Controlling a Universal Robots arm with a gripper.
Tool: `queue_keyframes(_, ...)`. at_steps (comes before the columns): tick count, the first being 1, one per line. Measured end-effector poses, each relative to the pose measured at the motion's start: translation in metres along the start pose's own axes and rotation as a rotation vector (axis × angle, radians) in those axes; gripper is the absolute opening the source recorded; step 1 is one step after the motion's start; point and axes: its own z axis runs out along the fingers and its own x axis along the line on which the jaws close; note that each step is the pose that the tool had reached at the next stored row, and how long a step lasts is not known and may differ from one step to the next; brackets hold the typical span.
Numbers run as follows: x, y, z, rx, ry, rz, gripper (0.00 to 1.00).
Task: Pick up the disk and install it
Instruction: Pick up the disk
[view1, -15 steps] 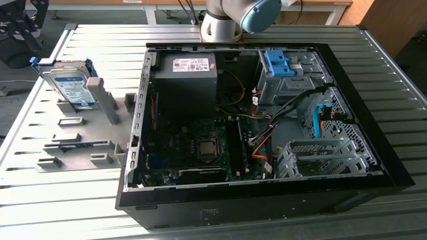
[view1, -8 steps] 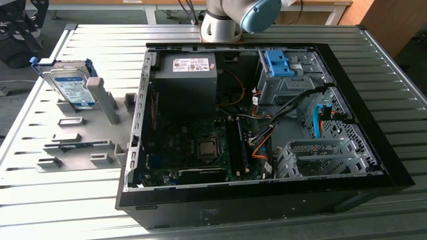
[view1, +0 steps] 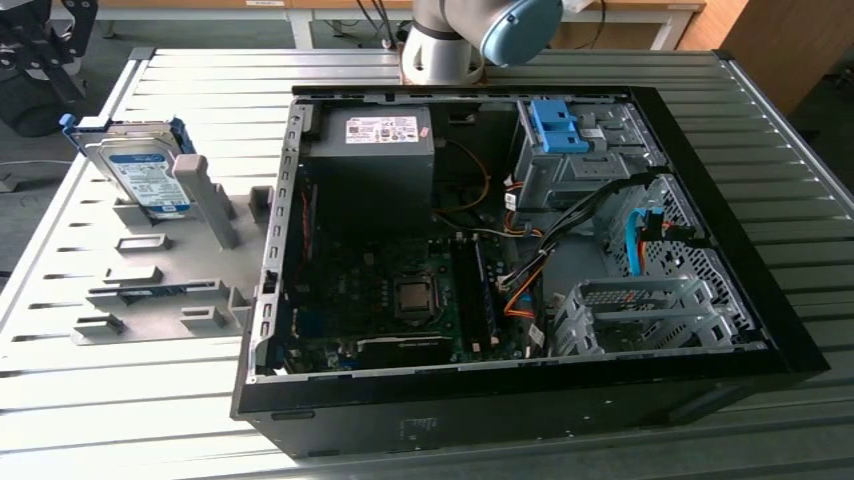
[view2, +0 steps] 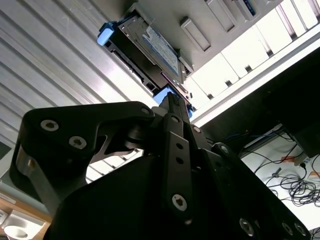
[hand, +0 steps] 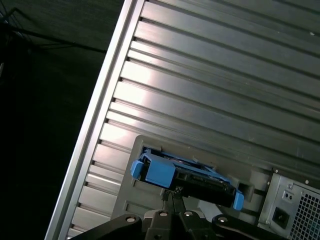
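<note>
Disk (view1: 140, 170) first: it stands on edge in a grey slotted holder (view1: 160, 290) on the ribbed metal table (view1: 107, 420), at the exterior view's left of the open computer case (view1: 534, 425). It is a flat silver slab with a pale label and a blue plastic frame round its edges.

Nearest me, the case's black wall runs along the table. Inside lies a dark circuit board (view1: 400, 290), with a silvery perforated cage (view1: 641, 315) towards the exterior view's right. A blue cable (view1: 634, 235) curls above the cage. Further in sit a boxy grey power unit (view1: 374, 165) with a white sticker and a blue plastic bracket (view1: 558, 125).

Beyond the holder, at the picture's corner, hangs the black gripper (view2: 172, 100), partly cut off by the edge. In both wrist views its jaws are together, tip to tip, with nothing between them. They point at the blue frame's corner. Whether they touch it is hard to make out. Farthest back, the arm's base (view1: 447, 40) rises behind the case, its top cut off.
</note>
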Motion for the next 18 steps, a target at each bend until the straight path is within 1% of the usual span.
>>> queue_keyframes(18, 0.0000, 0.0000, 0.0000, -0.0010, 0.0019, -0.043, 0.11)
